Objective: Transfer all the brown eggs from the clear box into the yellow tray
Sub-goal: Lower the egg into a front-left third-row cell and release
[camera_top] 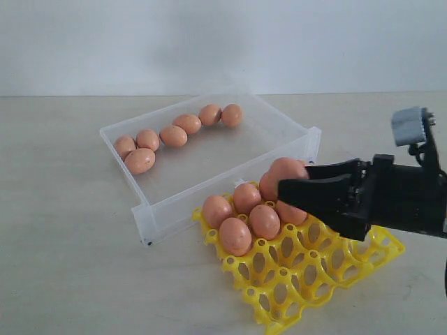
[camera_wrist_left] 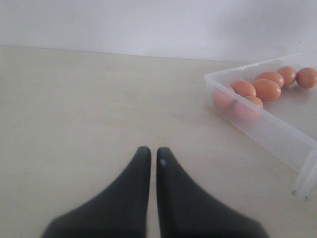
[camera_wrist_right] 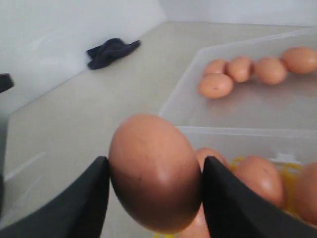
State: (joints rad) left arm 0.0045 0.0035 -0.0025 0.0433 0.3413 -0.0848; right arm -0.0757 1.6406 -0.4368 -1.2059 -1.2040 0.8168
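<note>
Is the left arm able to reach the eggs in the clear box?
Probably yes. Only bare table lies between the left gripper and the clear box, which is open on top, with the brown eggs uncovered. Its jaws are shut, so they'd need opening first.

Seven brown eggs (camera_top: 173, 135) lie in the clear box (camera_top: 183, 198); others sit in the yellow tray (camera_top: 314, 276), one held above.

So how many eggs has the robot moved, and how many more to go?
About six brown eggs sit in the yellow tray, though the arm hides part of that cluster. The right gripper holds one more egg above the tray. Seven eggs wait in the clear box. Roughly halfway.
</note>
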